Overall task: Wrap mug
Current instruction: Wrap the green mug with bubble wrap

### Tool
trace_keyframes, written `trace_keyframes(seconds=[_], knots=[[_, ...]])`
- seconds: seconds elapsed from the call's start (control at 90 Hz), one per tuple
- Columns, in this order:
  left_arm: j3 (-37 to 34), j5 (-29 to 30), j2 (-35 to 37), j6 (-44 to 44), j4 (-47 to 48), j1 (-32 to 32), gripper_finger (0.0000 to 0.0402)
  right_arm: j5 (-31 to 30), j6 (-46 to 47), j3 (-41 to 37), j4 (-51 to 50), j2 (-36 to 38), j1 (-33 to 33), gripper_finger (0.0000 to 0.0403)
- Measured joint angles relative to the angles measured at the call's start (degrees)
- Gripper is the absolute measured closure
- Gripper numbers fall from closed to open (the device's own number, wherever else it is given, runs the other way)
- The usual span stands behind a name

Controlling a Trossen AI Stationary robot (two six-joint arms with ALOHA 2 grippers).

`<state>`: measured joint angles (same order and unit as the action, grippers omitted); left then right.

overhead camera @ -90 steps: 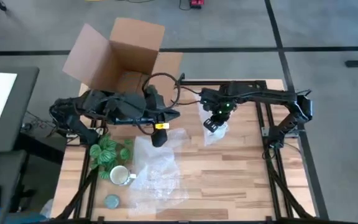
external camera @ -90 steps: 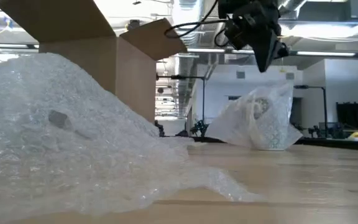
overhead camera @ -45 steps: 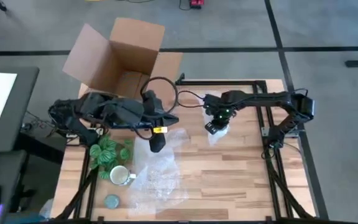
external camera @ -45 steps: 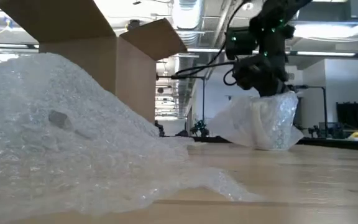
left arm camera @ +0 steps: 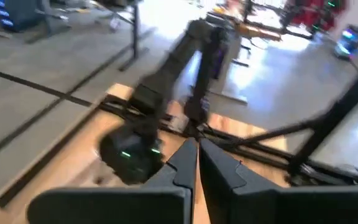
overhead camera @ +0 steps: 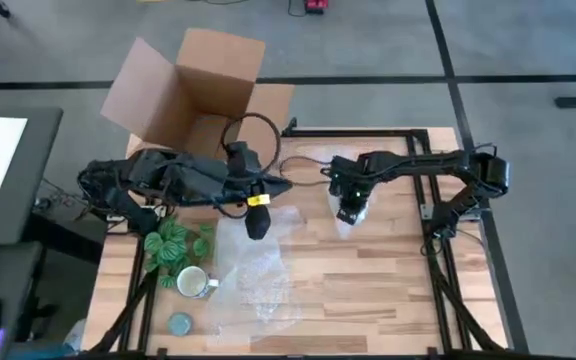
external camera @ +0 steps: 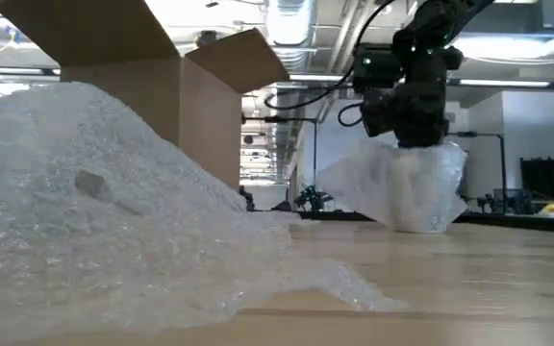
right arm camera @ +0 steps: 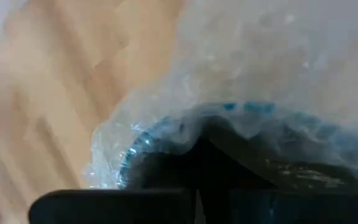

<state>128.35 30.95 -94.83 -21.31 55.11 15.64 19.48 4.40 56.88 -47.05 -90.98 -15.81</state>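
right claw [overhead camera: 351,210] is down on a bubble-wrapped bundle [external camera: 407,187] at the far right-middle of the table [overhead camera: 388,290], pressing into its top, probably to tuck or hold the wrap closed. its wrist view shows the fingers together, buried in film over a dark, blue-rimmed round object; whether they pinch wrap or only push, cannot tell. left claw [overhead camera: 256,222] hangs above the far edge of a loose bubble-wrap sheet [overhead camera: 253,285], fingers together and holding nothing, likely waiting. the mug [overhead camera: 194,283] stands unwrapped near the table's left front, touching the sheet's edge, beside a green patterned bundle [overhead camera: 173,245] with a grey-blue disc [overhead camera: 180,323] nearer the front. open cardboard box [overhead camera: 193,95] sits behind. high view gives the layout and the mug; low view hides the mug behind the heaped sheet but shows the claw's contact height on the bundle.
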Motion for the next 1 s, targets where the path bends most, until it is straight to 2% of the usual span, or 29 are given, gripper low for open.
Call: trace_keyframes(seconds=[0.111, 0.189, 0.422, 0.589, 0.733, 0.867, 1.0], knots=[[0.0, 4.2, 0.0, -3.0, 0.0, 0.0, 0.0402, 5.7, -14.7, 0.0, -1.4, -0.2, 2.0, 0.0403], [0.0, 6.1, 0.0, -4.5, 0.0, -0.1, 0.0402, 6.8, -22.0, 0.0, -2.7, -0.1, 3.3, 0.0403], [0.0, 6.9, 0.0, -8.3, -0.6, -0.4, 0.0402, 7.4, -26.9, 5.9, -12.1, -0.2, 4.3, 0.0403], [0.0, 7.0, 0.0, -9.0, -0.6, 0.1, 0.0402, 7.3, -26.5, 12.9, -22.4, -0.2, 4.3, 0.0403], [0.0, 6.9, 0.0, -9.0, -0.6, 1.0, 0.0402, 5.0, -20.1, 18.9, -28.4, -0.1, 4.3, 0.0403], [0.0, 6.9, 0.0, -9.0, -0.5, 2.1, 0.0402, 5.3, -10.7, 21.6, -27.2, 0.0, 4.6, 0.0403], [0.0, 6.4, 0.0, -8.1, -0.4, 3.5, 0.0402, 5.3, -3.0, 18.6, -19.5, -0.2, 5.3, 0.0403]])
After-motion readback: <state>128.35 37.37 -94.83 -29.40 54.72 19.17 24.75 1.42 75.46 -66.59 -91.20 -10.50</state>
